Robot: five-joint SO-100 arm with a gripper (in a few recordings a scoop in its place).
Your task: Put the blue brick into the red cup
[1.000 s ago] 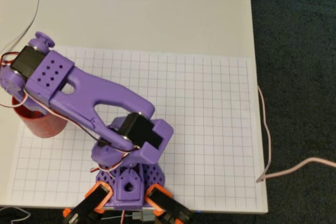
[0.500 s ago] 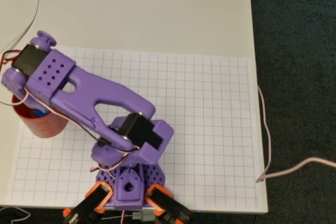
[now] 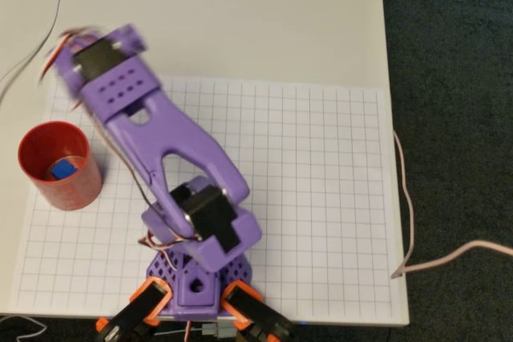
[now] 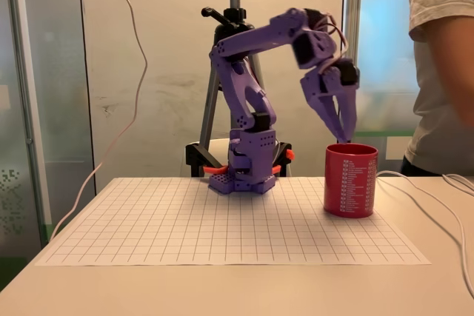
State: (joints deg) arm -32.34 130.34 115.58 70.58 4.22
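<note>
The red cup point(image 3: 36, 178) stands on the left edge of the grid sheet in the overhead view. The blue brick point(image 3: 62, 169) lies on the cup's bottom. My purple arm reaches up and left, and its blurred wrist point(image 3: 96, 58) sits beyond the cup, no longer over it. In the fixed view the red cup point(image 4: 350, 180) is at the right. My gripper point(image 4: 345, 137) points down just above and behind its rim, shut with nothing between its fingers.
The white grid sheet point(image 3: 321, 182) covers the table, with its right edge near the dark carpet point(image 3: 457, 118). Loose cables point(image 3: 405, 190) run along both sides. A person point(image 4: 444, 64) stands at the right behind the table, and a tripod point(image 4: 234, 5) rises behind the arm's base point(image 4: 244, 175).
The arm has swung off the cup toward the top of the overhead view, uncovering the cup. The blue brick now shows lying inside it.
</note>
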